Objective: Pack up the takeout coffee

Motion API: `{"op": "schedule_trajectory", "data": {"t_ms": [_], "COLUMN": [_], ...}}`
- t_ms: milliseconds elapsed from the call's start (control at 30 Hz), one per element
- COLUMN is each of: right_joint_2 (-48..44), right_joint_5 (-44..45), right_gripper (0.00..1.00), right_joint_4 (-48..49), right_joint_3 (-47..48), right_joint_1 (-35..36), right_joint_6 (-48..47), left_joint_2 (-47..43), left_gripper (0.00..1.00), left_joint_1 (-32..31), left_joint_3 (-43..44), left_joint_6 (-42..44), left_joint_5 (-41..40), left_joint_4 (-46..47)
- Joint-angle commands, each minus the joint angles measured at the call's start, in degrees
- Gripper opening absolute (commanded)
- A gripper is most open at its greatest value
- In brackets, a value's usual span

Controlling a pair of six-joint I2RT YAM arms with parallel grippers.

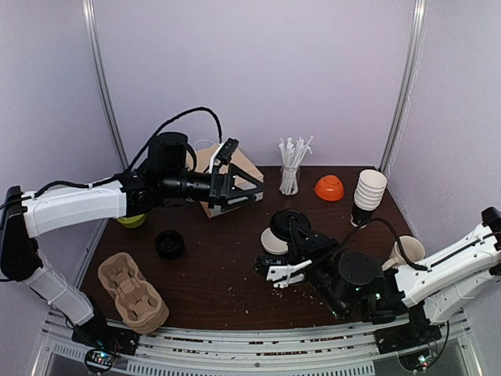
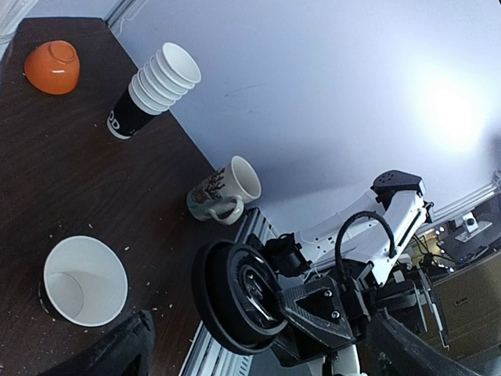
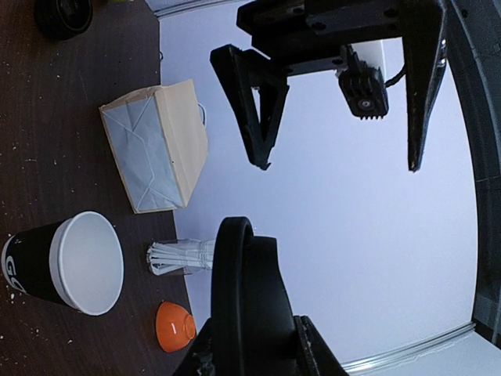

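black paper with a white lining: the takeout coffee cup (image 2: 82,282) stands open and upright near the middle of the table, a little to the right. its white inside is bare down to the bottom. a few white letters run along its black wall, too cut off to read. its black lid (image 2: 235,294) is off the cup, pinched on edge by the right gripper (image 1: 293,233) just beside and above the rim.

the left gripper (image 3: 337,164) hangs with its fingers spread wide and nothing between them, in front of the brown paper bag (image 3: 156,157) at the far side. the bag's mouth faces away from every view, so what it holds cannot be told.

right of the bag a clear glass (image 1: 290,180) holds wrapped white straws. further right are an upturned orange bowl (image 1: 329,188) and a stack of white cups (image 1: 369,188) nested in another black cup. a cream mug (image 2: 227,188) sits at the right edge, partly hidden by the right arm in the top view.

on the left lie a second black lid (image 1: 169,244) and a stack of pulp cup carriers (image 1: 133,294) — a green object (image 1: 133,222) behind the left arm is mostly hidden.
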Motion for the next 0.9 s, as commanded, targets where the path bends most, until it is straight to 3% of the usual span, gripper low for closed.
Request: {"op": "schedule_trajectory", "data": {"t_ms": [0,267,500,700,867], "right_joint_2": [0.49,1.48,2.16,2.67,3.2], "right_joint_5": [1.38,1.35,1.07,0.84,0.93], "right_gripper": [0.09,0.11,0.11,0.11,0.12], "right_joint_4": [14.34,16.8,17.8,18.06,18.55], "right_joint_3": [-1.16,-1.85,-1.91,-1.87,-1.82], "right_joint_1": [2.8,3.74,4.02,4.11,4.11], "right_joint_6": [-12.57,-15.08,-16.26,-16.69,-17.23], "left_joint_2": [1.75,4.57,6.16,7.83,9.33], "left_gripper": [0.98,0.98,0.93,0.81,0.64], "left_joint_1": [-0.05,-2.1,-3.5,-3.93,-4.84], "left_joint_3": [2.12,2.58,3.64,3.81,4.97], "left_joint_6": [1.75,2.08,-1.01,-2.49,-2.63], "left_joint_5": [7.0,10.87,13.38,14.92,15.67], "left_joint_4": [-0.76,-3.11,0.52,1.43,1.71]}}
